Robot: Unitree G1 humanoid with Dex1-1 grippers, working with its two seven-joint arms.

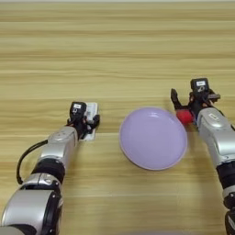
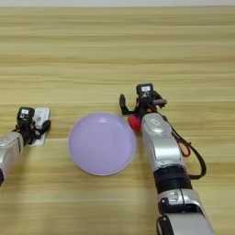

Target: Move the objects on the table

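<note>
A: Only the left gripper is at work. The right gripper [image 2: 131, 110], at three o'clock of the lilac plate [image 1: 153, 137], has its fingers spread, but the red cube [image 1: 184, 116] is beside its wrist, not between them.

B: And the left gripper [image 1: 85, 123], at nine o'clock?

A: It sits on the white bar [image 1: 91, 115]; its grasp, one cannot tell.

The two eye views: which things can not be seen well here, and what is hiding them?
- White bar: mostly covered by the left gripper in both views.
- Red cube: partly hidden behind the right gripper and wrist, beside the lilac plate; it is not gripped.
- Blue stick: shows in neither view.
- Left gripper's fingers: open or shut, unreadable.
</note>
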